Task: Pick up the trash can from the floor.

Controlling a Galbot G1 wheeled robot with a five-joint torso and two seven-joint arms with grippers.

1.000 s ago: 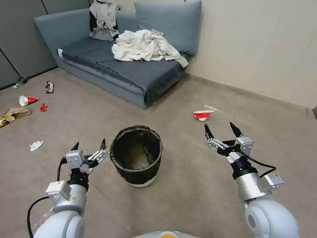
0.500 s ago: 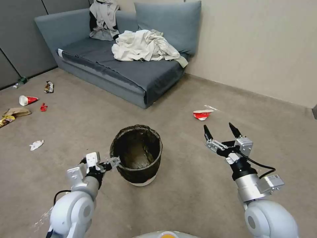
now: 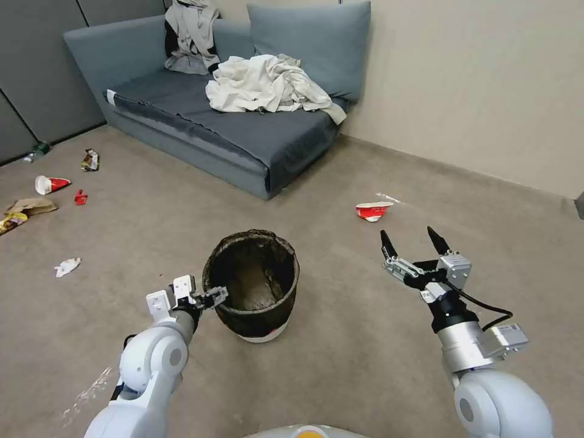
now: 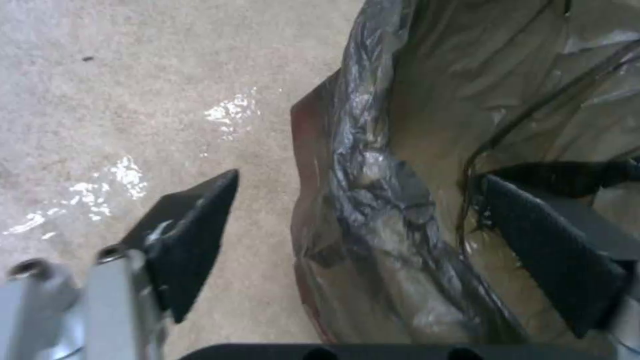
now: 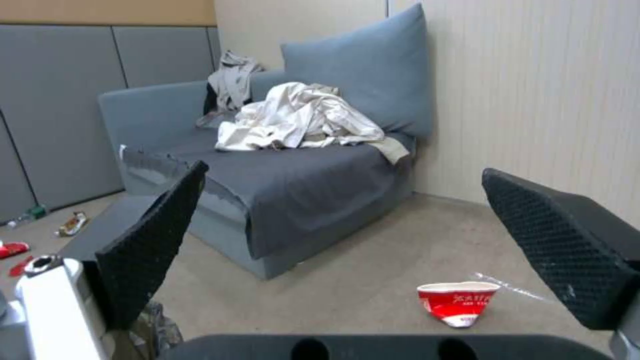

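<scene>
The trash can (image 3: 260,315) stands upright on the floor (image 3: 347,371) in front of me, a dark bag folded over its rim and a white base showing below. My left gripper (image 3: 214,296) is at the can's left rim. In the left wrist view this gripper (image 4: 360,177) is open and straddles the bag-covered rim (image 4: 373,200), one finger outside over the carpet and the other inside the can. My right gripper (image 3: 407,234) hangs open to the right of the can, well apart from it, with nothing between its fingers (image 5: 143,250).
A crushed red-and-white paper cup (image 3: 372,211) lies beyond the right gripper. A grey sofa (image 3: 201,128) with heaped clothes (image 3: 267,82) stands at the back against the wall. Scattered litter (image 3: 50,184) lies at the far left. Bare carpet surrounds the can.
My left arm has swung in toward the can and lowered, and its gripper has gone from beside the can to straddling the left rim. The right gripper has barely shifted.
</scene>
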